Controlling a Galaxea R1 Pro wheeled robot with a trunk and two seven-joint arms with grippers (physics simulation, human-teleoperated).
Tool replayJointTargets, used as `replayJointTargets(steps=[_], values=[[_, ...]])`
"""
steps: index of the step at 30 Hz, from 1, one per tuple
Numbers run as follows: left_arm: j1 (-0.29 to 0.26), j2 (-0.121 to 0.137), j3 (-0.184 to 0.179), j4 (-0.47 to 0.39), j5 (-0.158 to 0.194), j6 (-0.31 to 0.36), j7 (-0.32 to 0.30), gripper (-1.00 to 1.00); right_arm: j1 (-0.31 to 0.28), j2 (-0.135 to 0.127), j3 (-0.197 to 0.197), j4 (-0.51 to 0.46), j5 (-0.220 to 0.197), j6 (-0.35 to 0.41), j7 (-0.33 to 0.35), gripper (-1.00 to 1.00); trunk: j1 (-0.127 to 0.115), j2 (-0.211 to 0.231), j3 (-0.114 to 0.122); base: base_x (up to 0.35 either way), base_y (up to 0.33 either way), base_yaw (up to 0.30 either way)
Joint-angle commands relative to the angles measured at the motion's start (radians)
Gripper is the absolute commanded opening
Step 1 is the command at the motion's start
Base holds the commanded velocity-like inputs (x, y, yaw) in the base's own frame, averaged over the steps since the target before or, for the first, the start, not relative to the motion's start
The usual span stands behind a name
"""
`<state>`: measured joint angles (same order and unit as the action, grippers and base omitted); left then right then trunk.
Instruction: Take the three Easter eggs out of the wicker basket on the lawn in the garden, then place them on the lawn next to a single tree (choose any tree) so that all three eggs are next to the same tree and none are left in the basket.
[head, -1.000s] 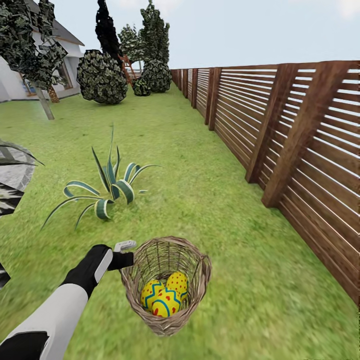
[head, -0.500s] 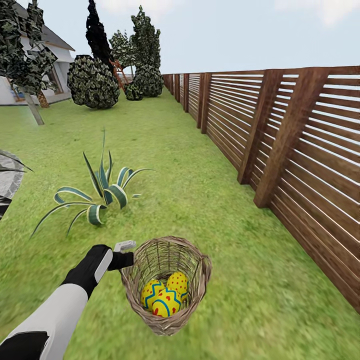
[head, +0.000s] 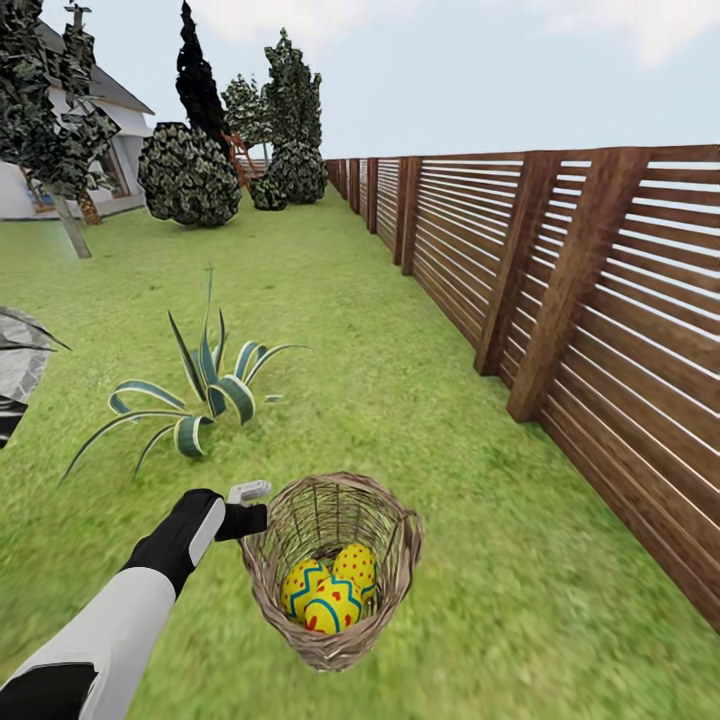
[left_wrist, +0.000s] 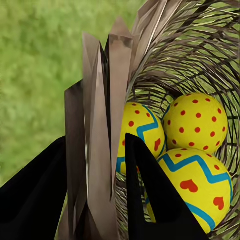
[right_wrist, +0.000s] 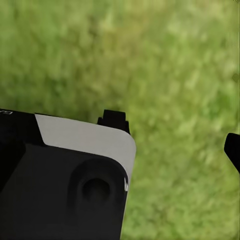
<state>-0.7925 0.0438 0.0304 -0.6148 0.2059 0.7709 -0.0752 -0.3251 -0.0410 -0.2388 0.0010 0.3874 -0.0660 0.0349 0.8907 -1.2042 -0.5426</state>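
Left gripper (left_wrist: 97, 190) is clamped on the basket (head: 395, 560) rim, one finger inside the weave, one outside. Just past the inside finger sit all three eggs (head: 330, 590), packed together at the bottom. My read: it's carrying the load toward a tree (head: 55, 150), well off ahead-left, so keep the basket level and the pinch firm. Right gripper (right_wrist: 175, 132) hangs over grass (head: 400, 340), fingers apart, nothing between them.

Lawn (head: 400, 330): striped agave (head: 205, 385) rooted near its left side, round bushes (head: 190, 180) and tree (head: 55, 130) far back, fence (head: 560, 290) bounding the right edge.
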Motion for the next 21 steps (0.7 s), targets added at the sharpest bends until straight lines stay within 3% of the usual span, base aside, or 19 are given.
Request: replayJointTargets(steps=[1,21], values=[[-0.001,0.0,0.003,-0.001,0.009,0.005,-0.003,-1.0,-0.001,0.0,-0.008,0.001,0.007,-0.003,0.003,1.0,0.0,-0.001,0.001,0.0,0.0,0.0],[-0.001,0.001,0.003,-0.002,0.009,0.007,-0.003,-1.0,0.0,0.0,-0.009,0.001,0.007,-0.004,0.003,1.0,0.0,-0.001,0.033,0.0,0.0,0.0]])
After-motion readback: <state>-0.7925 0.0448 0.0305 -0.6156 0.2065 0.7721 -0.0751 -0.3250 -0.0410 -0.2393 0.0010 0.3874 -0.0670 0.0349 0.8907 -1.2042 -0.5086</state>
